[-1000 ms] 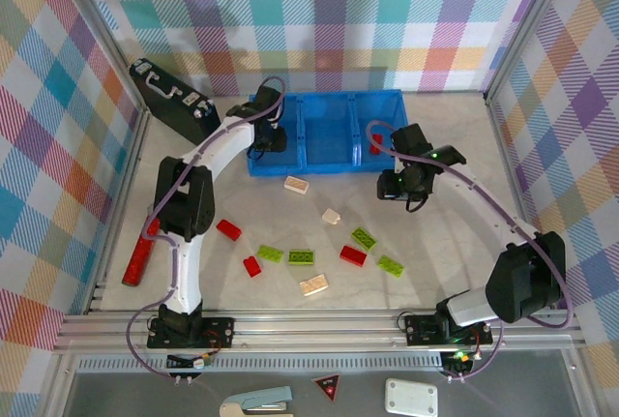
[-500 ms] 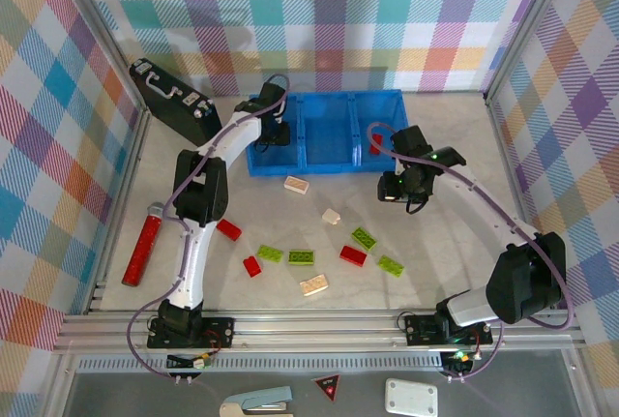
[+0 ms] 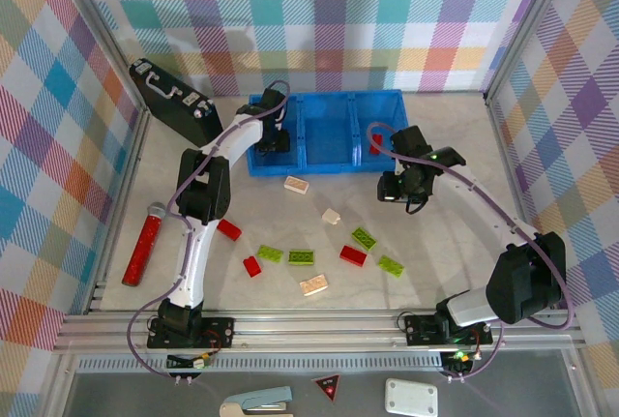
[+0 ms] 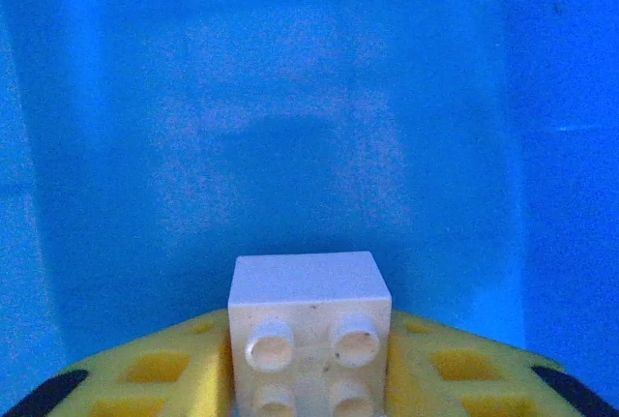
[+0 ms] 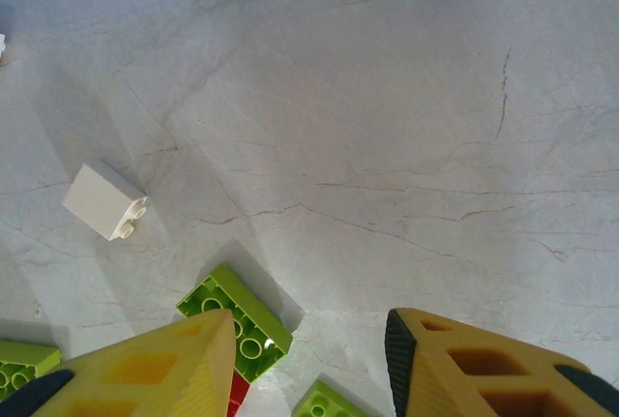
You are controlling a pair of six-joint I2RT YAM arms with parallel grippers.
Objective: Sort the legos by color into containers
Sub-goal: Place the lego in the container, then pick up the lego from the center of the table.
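The blue bin point(image 3: 319, 167) stands at the back of the table with three containers side by side. My left gripper point(image 3: 273, 136) reaches into the left container, opening on a cream-white lego point(image 4: 308, 325) held studs toward the camera between the yellow fingers point(image 4: 145, 373), just above the blue floor point(image 4: 290, 127). My right gripper point(image 3: 401, 185) hovers open over the table, its gap point(image 5: 309, 359) empty. Below it lie a green lego point(image 5: 237, 325) and a white one point(image 5: 104, 202). Red point(image 3: 353, 255), green point(image 3: 301, 257) and white point(image 3: 313, 284) legos are scattered mid-table. A red lego point(image 3: 374, 143) lies in the right container.
A black briefcase point(image 3: 174, 100) leans at the back left beside the bin. A red-handled tool point(image 3: 145, 248) lies near the left wall. Checked walls close in the table on three sides, and a metal rail point(image 3: 309, 325) runs along the near edge.
The left arm's elbow has swung right and forward while its gripper stays over the left container. The right arm has barely moved.
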